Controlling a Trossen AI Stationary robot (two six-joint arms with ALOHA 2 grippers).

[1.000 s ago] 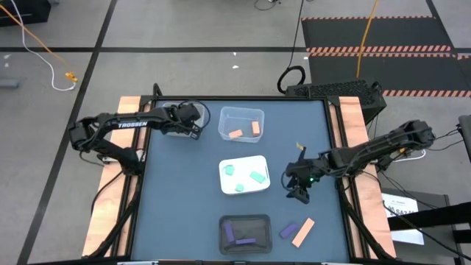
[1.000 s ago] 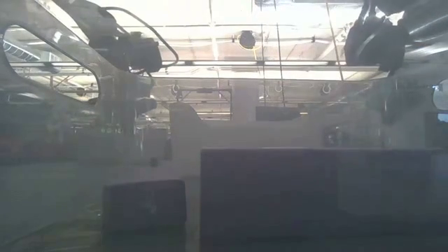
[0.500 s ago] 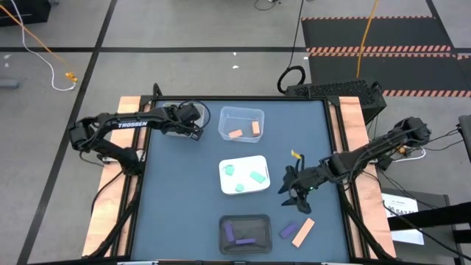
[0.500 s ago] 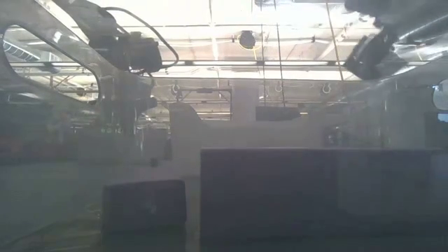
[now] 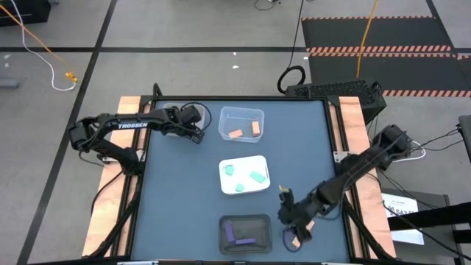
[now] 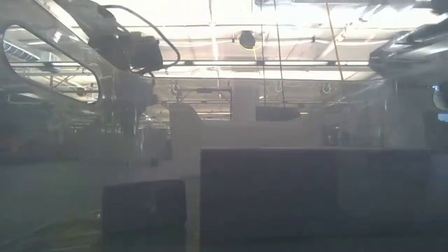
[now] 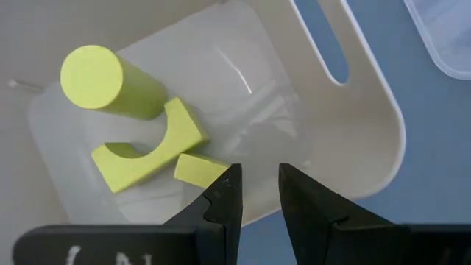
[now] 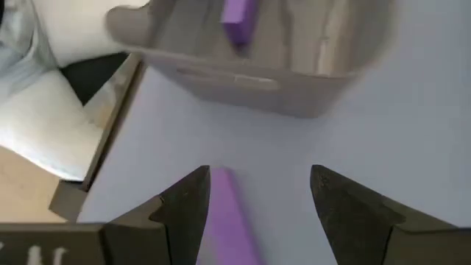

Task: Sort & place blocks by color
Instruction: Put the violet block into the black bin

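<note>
My left gripper (image 7: 257,195) hangs over the near rim of a white tray (image 7: 368,110) at the table's far left. Its fingers stand a narrow gap apart with nothing between them. In the tray lie yellow-green blocks: a cylinder (image 7: 103,81), an arch (image 7: 151,151) and a small piece (image 7: 199,169). My right gripper (image 8: 257,199) is half open near the table's near right, just above a purple block (image 8: 232,213). That block lies on the table close to one finger. An orange bar (image 5: 297,238) lies partly under the right gripper (image 5: 292,219).
A dark tray (image 5: 246,231) with purple blocks (image 8: 239,22) stands just left of my right gripper. A white tray (image 5: 244,175) with teal blocks sits mid-table. A clear tray (image 5: 241,124) with orange blocks stands at the far middle. Bare blue table surrounds them.
My right gripper has swept from beside the middle white tray toward the table's near edge. It has rolled at the wrist, stayed open, and now stands over the purple block and orange bar.
</note>
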